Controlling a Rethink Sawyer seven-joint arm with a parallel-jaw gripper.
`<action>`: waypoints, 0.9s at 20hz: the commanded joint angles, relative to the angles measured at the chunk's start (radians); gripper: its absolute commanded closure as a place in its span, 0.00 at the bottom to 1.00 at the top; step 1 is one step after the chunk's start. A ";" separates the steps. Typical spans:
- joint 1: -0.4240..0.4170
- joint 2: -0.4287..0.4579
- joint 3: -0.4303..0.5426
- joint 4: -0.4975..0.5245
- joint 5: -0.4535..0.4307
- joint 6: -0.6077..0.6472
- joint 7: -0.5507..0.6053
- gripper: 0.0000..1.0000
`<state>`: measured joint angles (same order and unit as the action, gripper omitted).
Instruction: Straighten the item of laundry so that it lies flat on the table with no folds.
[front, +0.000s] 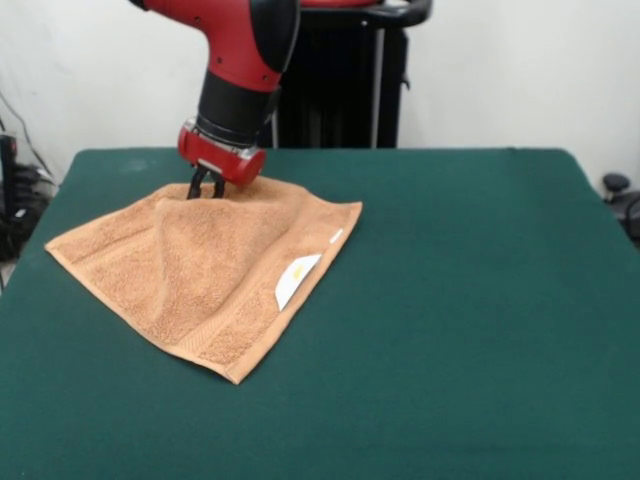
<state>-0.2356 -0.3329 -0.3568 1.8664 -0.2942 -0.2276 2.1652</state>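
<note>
Towel (205, 265), orange-tan terry, lies toward your picture-left half of the green worktop (470, 300), mostly spread, with a raised ridge running down from its far edge. You'll find it soft, light and limp, so it will drape and drag. The gripper (206, 187) is pinched together on that far edge. Take corners or the border band, near the white label (296, 279).

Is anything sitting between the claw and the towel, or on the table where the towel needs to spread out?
Nothing visible. The claw is at the towel at its raised far edge, and the green table around it shows no other things.
</note>
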 joint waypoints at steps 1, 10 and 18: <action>0.007 0.145 0.185 -0.056 0.037 -0.033 0.138 0.00; 0.013 0.129 0.183 -0.040 0.034 -0.039 0.142 0.00; -0.015 0.007 0.202 0.029 -0.020 0.028 0.113 0.00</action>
<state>-0.2435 -0.3423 -0.3502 1.8722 -0.2977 -0.2273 2.1652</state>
